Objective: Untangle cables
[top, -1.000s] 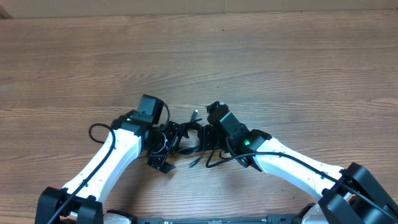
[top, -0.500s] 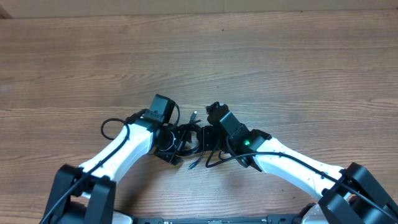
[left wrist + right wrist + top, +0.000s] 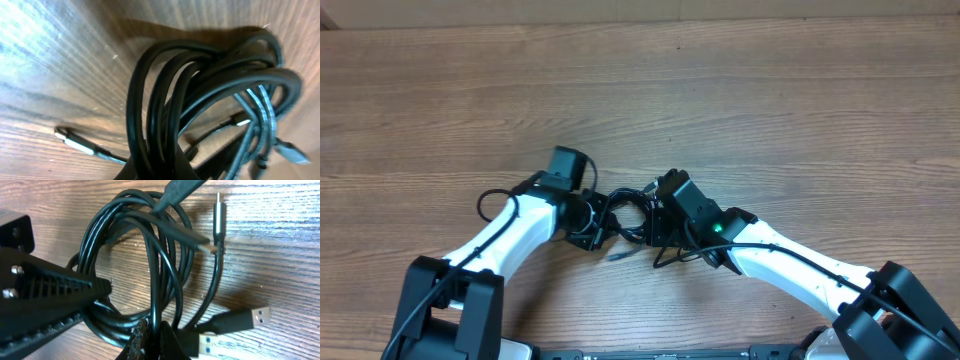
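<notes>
Left arm swings in from a second ago, and the left fingers (image 3: 593, 228), wide open back then, now clamp shut on the bundle.

From overhead, the cables (image 3: 624, 210) sit bunched between the two arms near the front of the worktop (image 3: 740, 100). The right fingers (image 3: 652, 222) are closed on the opposite side of the same knot, and one loose plug (image 3: 618, 256) trails out just below it.

On the left wrist view, several loops of the cables (image 3: 200, 85) stand up from the closed fingers (image 3: 152, 172), pinched together at the bottom edge. A silver plug (image 3: 75, 143) lies flat on the wood beside them.

Over to the right wrist: the cables (image 3: 150, 255) coil in overlapping rings and the right fingers (image 3: 152, 345) squeeze a couple of strands. The other arm's finger (image 3: 50, 300) pokes into the coil from the left. A flat plug (image 3: 252, 316) and a slim plug (image 3: 218, 215) lie free.

These cords look light, limp and a little slick, so they probably slide rather than snap. A single strand just behind a plug looks the better hold, since a whole bunch only drags the knot along.
</notes>
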You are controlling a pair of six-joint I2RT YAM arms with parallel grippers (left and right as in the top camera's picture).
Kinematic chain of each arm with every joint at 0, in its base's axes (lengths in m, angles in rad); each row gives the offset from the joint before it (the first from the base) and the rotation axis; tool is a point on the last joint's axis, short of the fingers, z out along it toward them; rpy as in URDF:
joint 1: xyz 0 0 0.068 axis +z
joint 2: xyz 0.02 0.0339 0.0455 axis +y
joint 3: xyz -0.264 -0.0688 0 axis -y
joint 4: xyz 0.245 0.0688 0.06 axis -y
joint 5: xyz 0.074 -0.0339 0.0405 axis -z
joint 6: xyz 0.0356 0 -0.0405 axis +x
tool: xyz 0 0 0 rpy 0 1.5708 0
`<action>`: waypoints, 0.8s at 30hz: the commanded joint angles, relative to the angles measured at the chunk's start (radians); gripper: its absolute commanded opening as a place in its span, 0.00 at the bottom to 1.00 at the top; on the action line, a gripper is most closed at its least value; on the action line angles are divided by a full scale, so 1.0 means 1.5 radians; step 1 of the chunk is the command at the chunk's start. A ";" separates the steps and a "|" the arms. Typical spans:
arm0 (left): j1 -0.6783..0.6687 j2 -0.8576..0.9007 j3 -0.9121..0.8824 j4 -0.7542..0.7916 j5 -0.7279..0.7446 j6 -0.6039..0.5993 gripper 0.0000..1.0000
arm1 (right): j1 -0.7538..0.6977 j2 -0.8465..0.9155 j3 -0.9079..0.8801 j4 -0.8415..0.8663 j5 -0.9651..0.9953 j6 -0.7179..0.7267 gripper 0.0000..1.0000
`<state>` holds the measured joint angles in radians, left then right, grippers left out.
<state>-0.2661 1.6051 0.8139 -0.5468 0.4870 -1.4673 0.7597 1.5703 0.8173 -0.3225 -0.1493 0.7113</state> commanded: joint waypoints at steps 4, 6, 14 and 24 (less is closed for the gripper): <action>0.104 0.002 0.004 0.060 0.112 0.018 0.04 | 0.002 -0.002 0.001 -0.044 0.023 0.068 0.04; 0.117 0.002 0.004 0.089 0.164 0.035 0.04 | 0.002 -0.002 0.001 -0.051 0.046 0.095 0.04; 0.132 0.002 0.004 0.233 0.333 0.074 0.05 | 0.001 -0.002 0.001 -0.052 0.075 0.134 0.04; 0.128 0.002 0.004 0.070 -0.013 0.196 0.04 | 0.002 -0.002 0.001 -0.038 0.009 0.132 0.48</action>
<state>-0.0704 1.6070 0.8112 -0.3763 0.7162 -1.2396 0.7601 1.5707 0.8185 -0.3820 -0.1028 0.9085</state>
